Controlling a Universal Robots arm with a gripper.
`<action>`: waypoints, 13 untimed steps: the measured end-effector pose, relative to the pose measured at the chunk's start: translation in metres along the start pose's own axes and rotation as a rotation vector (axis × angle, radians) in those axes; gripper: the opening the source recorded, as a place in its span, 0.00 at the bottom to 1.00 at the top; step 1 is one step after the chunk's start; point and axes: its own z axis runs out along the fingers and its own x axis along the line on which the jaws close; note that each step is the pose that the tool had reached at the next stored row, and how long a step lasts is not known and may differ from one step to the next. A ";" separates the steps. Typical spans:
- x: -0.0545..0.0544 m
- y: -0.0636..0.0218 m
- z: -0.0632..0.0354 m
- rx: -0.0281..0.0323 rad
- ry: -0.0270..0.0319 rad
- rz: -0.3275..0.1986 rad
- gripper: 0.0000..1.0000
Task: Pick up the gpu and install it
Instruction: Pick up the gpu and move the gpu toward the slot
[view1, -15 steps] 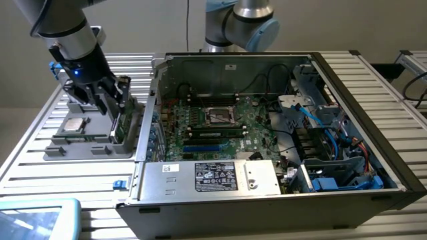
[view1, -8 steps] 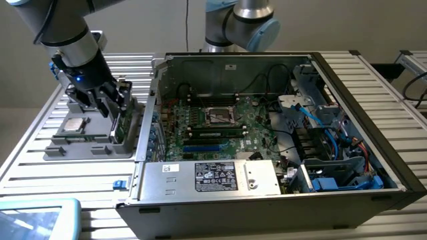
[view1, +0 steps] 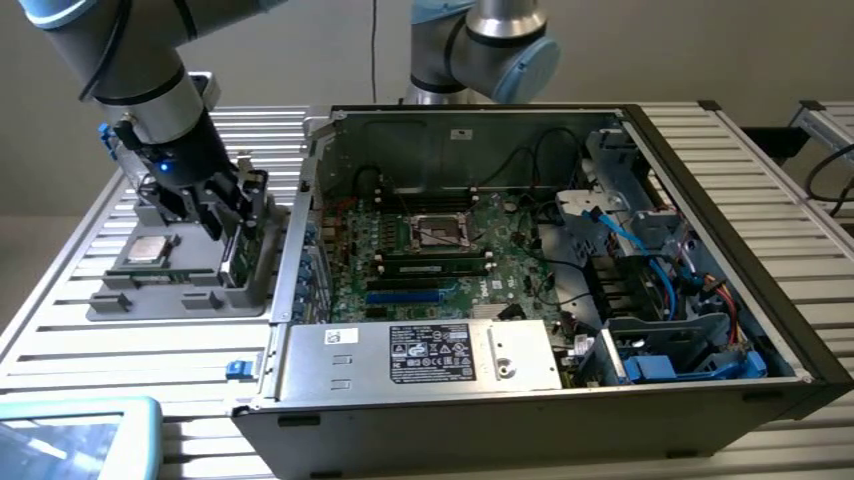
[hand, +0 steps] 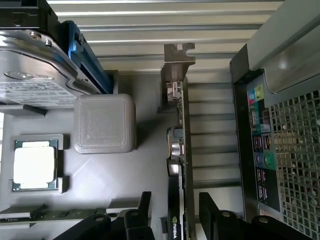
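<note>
The gpu (view1: 243, 255) stands on its edge in a slot of the grey parts tray (view1: 134, 300), on the exterior view's left beside the open computer case (view1: 747, 300). In the wrist view the gpu (hand: 181, 115) is edge-on, a thin green board whose silver end bracket (hand: 177, 60) is at the end far from my fingers. My gripper (view1: 224, 215) hangs right over the card. It is open (hand: 175, 197), with one black finger (hand: 145, 205) on each side of the card's near end and a gap left to either face.
A silver hard drive (hand: 35, 75) in a blue holder, a processor (hand: 34, 162) and a grey square block (hand: 105, 122) share the tray. The case's rear port panel (hand: 260, 150) is close beside the card. Inside the case lie the motherboard (view1: 441, 250) and power supply (view1: 427, 355).
</note>
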 end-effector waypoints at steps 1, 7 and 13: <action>0.000 -0.0001 0.0017 0.0003 -0.0001 0.002 0.50; 0.001 0.0021 0.0124 0.0014 -0.0018 0.013 0.50; 0.001 0.0022 0.0141 0.0044 0.0025 0.027 0.50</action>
